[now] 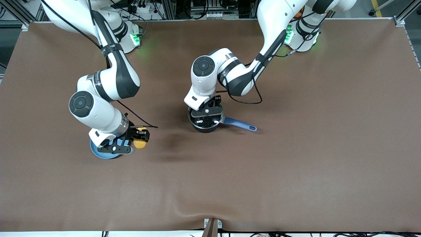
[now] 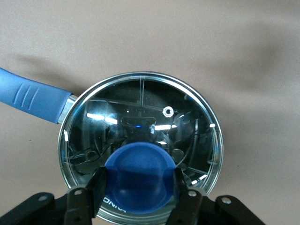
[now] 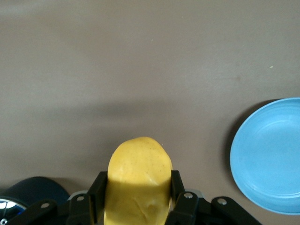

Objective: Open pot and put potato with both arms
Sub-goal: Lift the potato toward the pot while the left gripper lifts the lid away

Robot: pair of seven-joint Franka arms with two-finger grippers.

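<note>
1. The small oval, smooth yellow-orange potato [image 3: 138, 180] sits clamped between the two black fingers of the right gripper [image 1: 140, 135], at the lower left of the front view and low in the middle of the right wrist view. It hangs over bare brown table, just beside the flat light-blue plate [image 3: 269, 154], probably lifted so that it can be carried to the pot.

2. The small round black saucepan, the pot [image 1: 206, 120], stands on the brown cloth-covered table [image 1: 296, 158] near the middle of the front view. Its long blue handle [image 1: 240, 124] points toward the left arm's end of the table and ends in a hole.

3. A round glass lid [image 2: 140, 145] with a metal rim is on the pot, so the pot reads as not yet opened. Its blue knob [image 2: 139, 176] shows low in the middle of the left wrist view.

4. The left gripper [image 2: 139, 187] is down on that knob, one finger on either side and seemingly closed against it, likely placed to lift the lid.

5. The potato's skin looks matte, with faint specks and a shallow crease.
</note>
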